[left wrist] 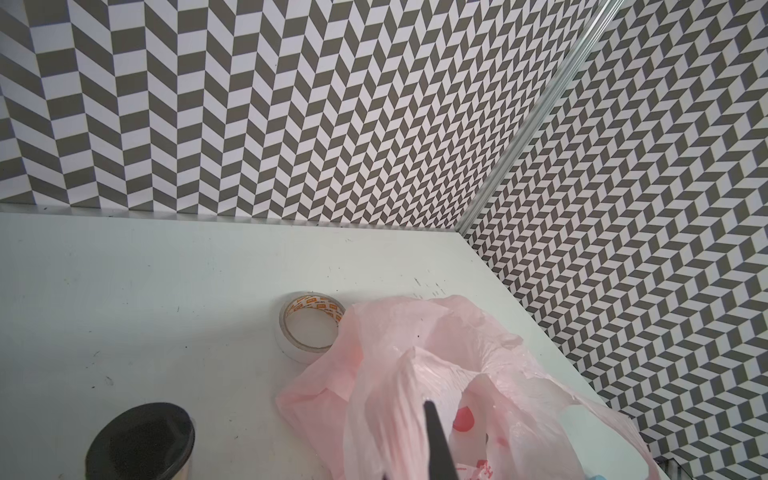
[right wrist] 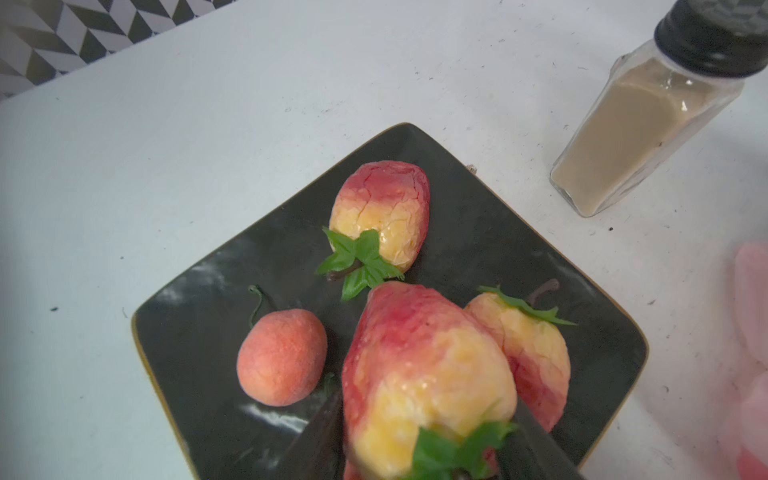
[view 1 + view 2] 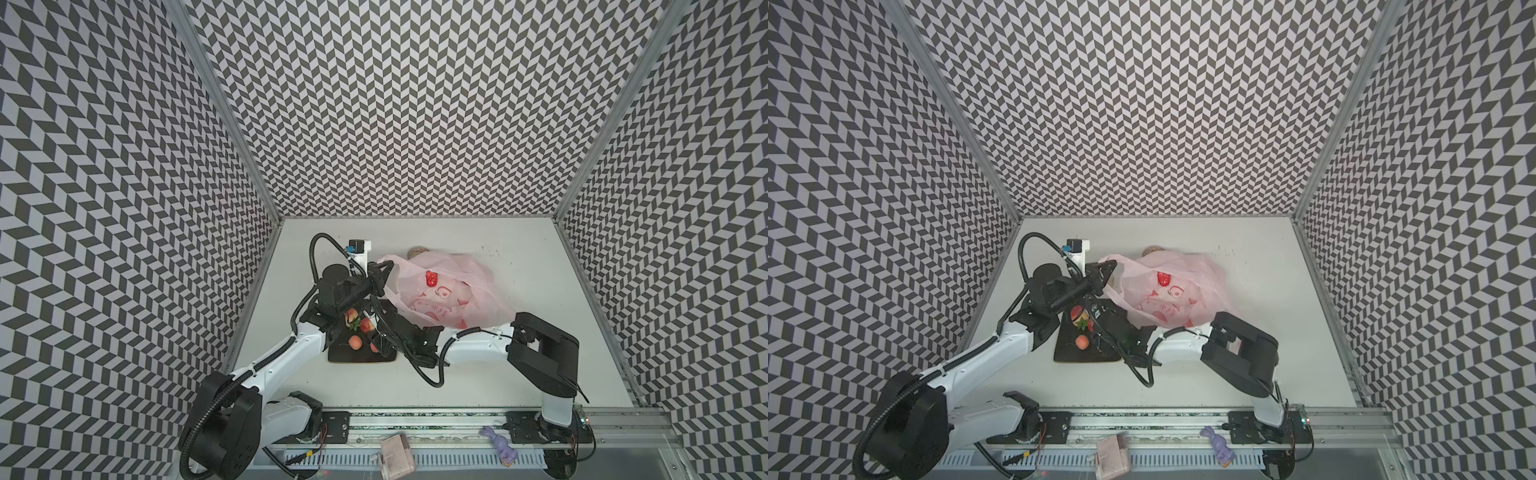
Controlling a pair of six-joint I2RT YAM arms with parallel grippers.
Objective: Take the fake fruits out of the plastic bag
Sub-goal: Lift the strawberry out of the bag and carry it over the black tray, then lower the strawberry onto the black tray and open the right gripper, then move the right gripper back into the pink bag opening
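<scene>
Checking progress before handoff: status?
Left gripper shut on plastic bag rim. Right gripper astride strawberry over black tray, grip unclear. Red fruit in bag. Tape roll behind bag.

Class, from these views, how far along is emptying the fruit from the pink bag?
Done: two strawberries and two peaches lie on the black tray. In hand: another strawberry between the jaws of the right gripper, over the tray; the left gripper pinches the rim of the plastic bag. Left: at least one red strawberry inside it.
</scene>
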